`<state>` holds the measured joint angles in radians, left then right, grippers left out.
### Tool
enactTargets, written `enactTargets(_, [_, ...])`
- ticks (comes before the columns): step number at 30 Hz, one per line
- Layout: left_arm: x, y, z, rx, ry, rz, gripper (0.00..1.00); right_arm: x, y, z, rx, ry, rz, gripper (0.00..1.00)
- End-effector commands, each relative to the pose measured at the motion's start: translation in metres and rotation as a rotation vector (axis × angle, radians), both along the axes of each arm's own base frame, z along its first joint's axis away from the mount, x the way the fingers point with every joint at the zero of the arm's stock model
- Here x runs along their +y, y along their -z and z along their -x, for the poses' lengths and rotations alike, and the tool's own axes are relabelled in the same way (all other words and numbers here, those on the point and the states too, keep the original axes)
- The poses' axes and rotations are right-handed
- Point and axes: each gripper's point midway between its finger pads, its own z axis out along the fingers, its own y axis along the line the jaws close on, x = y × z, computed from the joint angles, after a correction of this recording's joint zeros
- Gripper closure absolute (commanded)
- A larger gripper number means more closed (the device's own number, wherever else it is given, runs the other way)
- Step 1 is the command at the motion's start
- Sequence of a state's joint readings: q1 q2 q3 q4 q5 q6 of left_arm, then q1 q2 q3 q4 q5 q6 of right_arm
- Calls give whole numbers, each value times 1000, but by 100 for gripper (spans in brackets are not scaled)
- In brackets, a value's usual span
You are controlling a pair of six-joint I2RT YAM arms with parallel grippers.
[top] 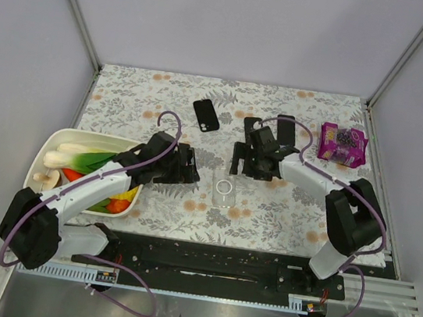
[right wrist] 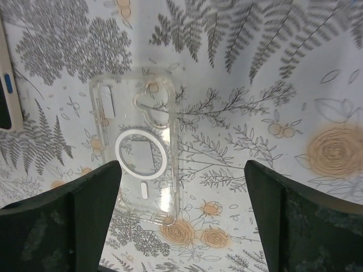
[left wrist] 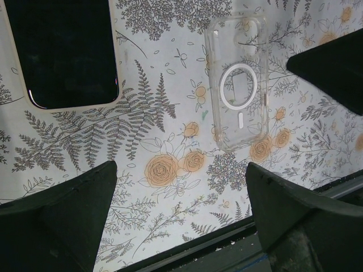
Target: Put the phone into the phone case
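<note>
Grey walls close in a table spread with a floral cloth [top: 166,89].

Top view: we note a phone [top: 206,114] case lying flat, dark, toward the far side, left of centre. The clear case [top: 224,188] lies nearer the arms, close beside the phone. Left gripper [top: 188,165] sits just left of the case; right gripper [top: 246,163] sits just beyond it, up and to the right. Neither touches the case as far as we can tell. A white tray [top: 61,135] of vegetables stands at the left edge under the left arm. A purple bag [top: 343,143] lies at the far right.

Left wrist: we see both fingers [left wrist: 68,215] spread wide at the bottom corners, with only bare cloth between them; the left gripper [left wrist: 181,170] has hold of nothing. The phone [left wrist: 62,51] fills the upper left, screen dark, rim pale. The case [left wrist: 238,85] lies upper right, empty, with its white ring showing.

Right wrist: fingers [right wrist: 57,221] again stand far apart, and the right gripper [right wrist: 182,167] grips nothing. The case [right wrist: 136,153] lies on the cloth left of centre, its near end close to the left finger; contact we cannot tell. A pale-edged thing is cut off at the left border; we cannot name it.
</note>
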<state>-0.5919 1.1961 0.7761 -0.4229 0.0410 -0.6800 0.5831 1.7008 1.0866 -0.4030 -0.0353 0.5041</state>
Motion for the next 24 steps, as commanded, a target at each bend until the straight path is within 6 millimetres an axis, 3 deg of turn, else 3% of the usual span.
enactTargets(1, [-4,-9,-8,-55,-10,26,2,-19,-61,-50,-217,88,37,1])
enactTargets(3, [-3,-9,-8,-54,-11,23,2,-26,-71,-73,-248,119,41,0])
enactTargets(10, [-5,-13,-8,-60,4,25,2,-46,-49,-150,-208,163,159,0])
enactTargets(11, [-6,-14,-8,-63,6,29,2,-48,-52,-160,-214,181,166,0])
enactTargets(20, [-7,-19,-8,-68,19,38,2,-109,-21,-204,-141,355,277,1])
enactTargets(24, [-10,-18,-7,-60,32,43,2,-119,-8,-215,-119,318,276,1])
